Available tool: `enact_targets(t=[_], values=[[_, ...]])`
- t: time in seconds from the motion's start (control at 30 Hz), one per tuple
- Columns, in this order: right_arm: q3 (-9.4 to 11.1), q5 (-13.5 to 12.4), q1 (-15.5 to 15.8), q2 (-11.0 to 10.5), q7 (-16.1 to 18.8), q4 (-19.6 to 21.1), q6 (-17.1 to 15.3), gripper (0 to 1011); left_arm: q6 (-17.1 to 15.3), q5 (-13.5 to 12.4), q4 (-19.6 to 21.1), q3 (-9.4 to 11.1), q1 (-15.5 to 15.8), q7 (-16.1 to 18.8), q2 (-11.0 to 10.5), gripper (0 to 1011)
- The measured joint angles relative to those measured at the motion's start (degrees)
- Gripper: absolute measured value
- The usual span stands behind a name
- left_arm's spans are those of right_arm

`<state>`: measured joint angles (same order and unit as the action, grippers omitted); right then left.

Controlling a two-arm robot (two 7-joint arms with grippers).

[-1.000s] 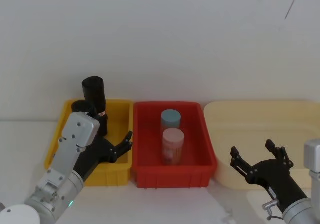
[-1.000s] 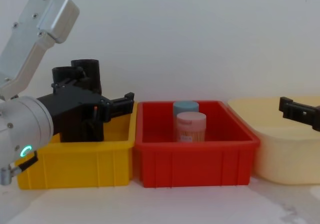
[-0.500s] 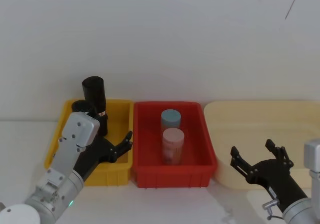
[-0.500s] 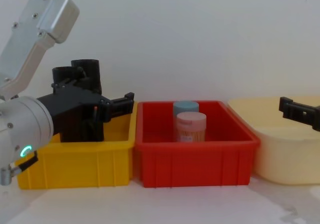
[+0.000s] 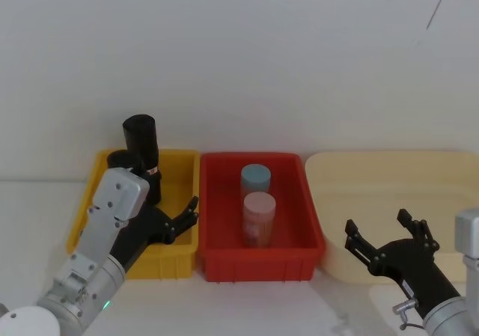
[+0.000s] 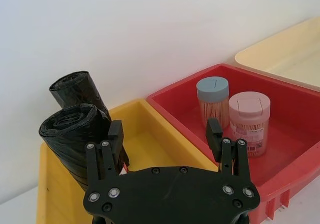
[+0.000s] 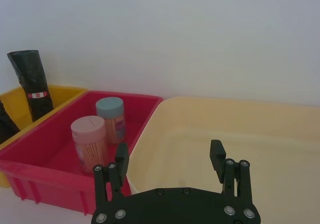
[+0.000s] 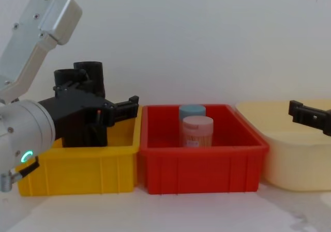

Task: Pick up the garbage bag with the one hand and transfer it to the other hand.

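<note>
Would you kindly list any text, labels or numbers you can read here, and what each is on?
On the garbage bag: a white band with an orange-red mark, too small to read.
On the pink-lidded jar: a printed label, too blurred to read.
No text here is legible.

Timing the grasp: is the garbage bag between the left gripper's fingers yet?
No, the left gripper is open and the garbage bag stands outside its fingers, not between them.

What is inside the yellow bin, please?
A black roll with a white band and a second black roll stand in the yellow bin's far left corner. The left gripper covers part of the floor, so anything lying there is hidden.
</note>
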<state>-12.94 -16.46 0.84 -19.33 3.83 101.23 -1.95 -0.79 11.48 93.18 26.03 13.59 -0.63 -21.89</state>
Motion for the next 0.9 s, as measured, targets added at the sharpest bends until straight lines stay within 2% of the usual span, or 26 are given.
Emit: enact_targets(t=[0.9], values=[[0.0, 0.0, 0.0, 0.0, 0.0, 0.0, 0.0, 999, 0.0, 0.0, 0.0, -0.1, -0.1, 0.0, 0.0, 1001]])
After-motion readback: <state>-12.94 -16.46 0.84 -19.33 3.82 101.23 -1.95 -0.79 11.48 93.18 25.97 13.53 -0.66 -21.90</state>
